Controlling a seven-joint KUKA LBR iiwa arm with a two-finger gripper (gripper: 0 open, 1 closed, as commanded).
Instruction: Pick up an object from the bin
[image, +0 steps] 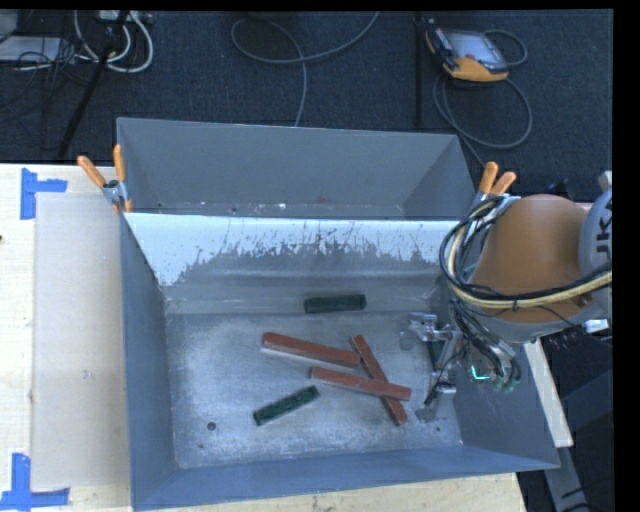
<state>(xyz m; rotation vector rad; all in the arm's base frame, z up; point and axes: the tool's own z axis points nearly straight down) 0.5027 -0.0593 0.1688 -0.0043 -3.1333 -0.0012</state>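
Dark floor strewn with cables lies behind the grey bin (150, 330). On the bin's floor, right of centre, a flat reddish-brown stick (368, 361) lies slantwise, its long axis running from upper left to lower right. It crosses a second, nearly level stick (340, 378), and a third stick (310, 350) lies up-left. The arm (535, 260) reaches in from the right, jaws apart, just beside the slanted stick's lower right end. One dark green bar (335, 303) lies by the far wall and another green bar (286, 405) lies lower left.
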